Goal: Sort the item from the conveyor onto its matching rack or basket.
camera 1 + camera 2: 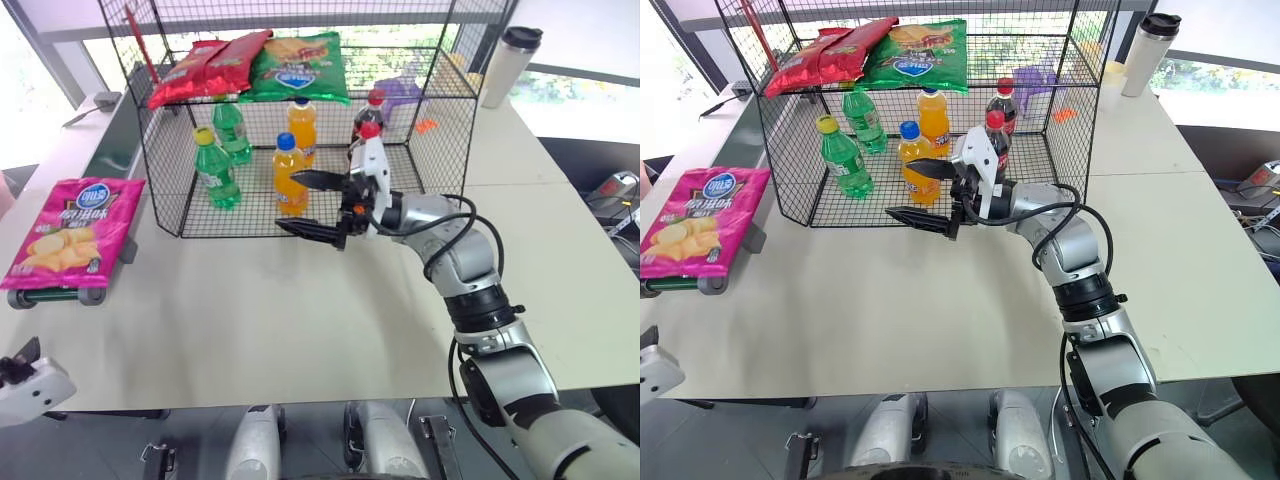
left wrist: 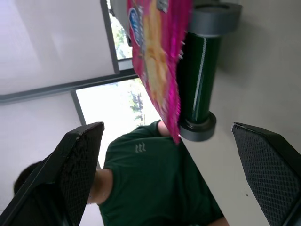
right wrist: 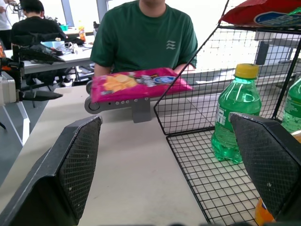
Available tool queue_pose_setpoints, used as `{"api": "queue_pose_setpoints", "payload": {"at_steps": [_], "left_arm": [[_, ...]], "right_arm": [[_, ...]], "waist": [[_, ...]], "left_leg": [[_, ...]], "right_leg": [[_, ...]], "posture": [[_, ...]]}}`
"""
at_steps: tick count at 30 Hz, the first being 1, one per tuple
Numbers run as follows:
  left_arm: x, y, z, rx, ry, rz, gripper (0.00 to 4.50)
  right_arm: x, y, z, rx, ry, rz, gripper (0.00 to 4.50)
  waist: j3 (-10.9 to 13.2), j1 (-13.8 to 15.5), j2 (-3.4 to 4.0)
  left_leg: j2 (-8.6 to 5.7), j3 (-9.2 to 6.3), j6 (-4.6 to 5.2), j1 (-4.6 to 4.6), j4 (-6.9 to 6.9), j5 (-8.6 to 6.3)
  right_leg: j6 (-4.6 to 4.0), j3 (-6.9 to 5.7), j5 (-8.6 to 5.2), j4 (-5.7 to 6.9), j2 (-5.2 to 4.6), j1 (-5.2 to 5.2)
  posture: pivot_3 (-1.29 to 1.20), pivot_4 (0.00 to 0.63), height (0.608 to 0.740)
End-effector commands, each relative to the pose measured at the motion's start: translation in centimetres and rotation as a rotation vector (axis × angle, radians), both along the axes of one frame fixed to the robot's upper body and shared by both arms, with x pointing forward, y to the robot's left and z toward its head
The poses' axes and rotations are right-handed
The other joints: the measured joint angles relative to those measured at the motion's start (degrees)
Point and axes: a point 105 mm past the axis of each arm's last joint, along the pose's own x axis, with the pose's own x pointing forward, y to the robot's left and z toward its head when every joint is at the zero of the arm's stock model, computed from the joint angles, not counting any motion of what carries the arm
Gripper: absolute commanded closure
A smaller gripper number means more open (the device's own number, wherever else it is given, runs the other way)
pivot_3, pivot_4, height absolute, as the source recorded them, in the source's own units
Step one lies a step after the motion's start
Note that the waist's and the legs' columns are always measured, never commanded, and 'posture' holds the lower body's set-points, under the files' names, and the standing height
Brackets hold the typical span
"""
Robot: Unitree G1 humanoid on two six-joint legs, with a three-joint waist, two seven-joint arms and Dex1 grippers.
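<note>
you're at the reach step: the pink chip bag (image 1: 72,232) lies flat on the near end of the conveyor (image 1: 118,150), untouched, well to the left of the wire rack (image 1: 445,120), whose top shelf already holds red and green chip bags (image 1: 255,62). your right gripper (image 1: 318,205) hovers over the table (image 1: 300,310) in front of the rack, forearm angled across, jaws spread wide and empty, pointing toward the bag. your left gripper (image 2: 174,174) sits low at the table's near-left corner, jaws wide and empty, aimed at the bag's end; next, i'd judge, close on the bag.
</note>
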Motion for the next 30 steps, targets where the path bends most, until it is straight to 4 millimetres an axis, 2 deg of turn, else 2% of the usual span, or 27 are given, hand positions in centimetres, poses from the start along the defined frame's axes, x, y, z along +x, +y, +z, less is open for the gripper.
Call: {"api": "queue_pose_setpoints", "payload": {"at_steps": [1, 7, 13, 20, 26, 30], "left_arm": [[0.5, -0.3, 0.4, 0.021, -0.022, -0.015, 0.02], [1.7, -0.4, 0.3, 0.024, -0.037, -0.025, 0.02], [3.5, -0.3, 1.2, 0.07, -0.107, -0.027, 0.02], [5.2, -0.4, 1.3, 0.081, -0.133, -0.038, 0.02], [5.9, -0.4, 1.6, 0.102, -0.174, -0.024, 0.02], [7.0, -0.3, 1.0, 0.079, -0.164, -0.02, 0.02]], "right_arm": [[-0.2, -0.1, 1.2, 0.025, -0.05, -0.005, 0.0], [0.1, -0.4, 1.1, 0.026, -0.049, -0.033, 0.0], [0.1, -0.7, 0.8, 0.024, -0.046, -0.063, 0.0], [0.1, -0.9, 0.7, 0.023, -0.046, -0.088, 0.0], [-0.1, -0.8, 0.4, 0.02, -0.042, -0.089, 0.0], [-0.1, -0.8, 0.3, 0.016, -0.04, -0.094, 0.0]], "waist": [[0.0, -0.1, 0.0], [0.0, 0.1, 0.0], [0.0, 0.1, -0.02], [0.0, 0.0, -0.01], [0.0, 0.0, -0.02], [0.0, 0.2, -0.02]], "left_leg": [[0.0, 0.0, 0.0, 0.0, 0.0, 0.0], [0.01, -0.02, 0.0, 0.02, 0.02, 0.0], [0.0, -0.02, 0.01, 0.04, 0.02, 0.0], [0.01, -0.01, 0.01, 0.1, 0.0, 0.01], [0.01, -0.01, 0.01, 0.12, 0.01, 0.01], [0.0, -0.01, 0.01, 0.14, 0.02, 0.01]], "right_leg": [[0.01, 0.0, 0.01, 0.0, 0.01, 0.0], [0.03, 0.0, 0.02, 0.08, 0.04, 0.0], [0.05, -0.01, 0.03, 0.09, 0.03, 0.03], [0.09, -0.01, 0.06, 0.18, 0.04, 0.03], [0.09, -0.01, 0.06, 0.2, 0.04, 0.04], [0.09, 0.0, 0.06, 0.21, 0.03, 0.06]], "posture": [[0.0, 0.15, 0.74], [0.0, 0.15, 0.74], [0.0, 0.15, 0.74], [0.0, 0.15, 0.74], [0.0, 0.15, 0.74], [0.0, 0.15, 0.74]]}}
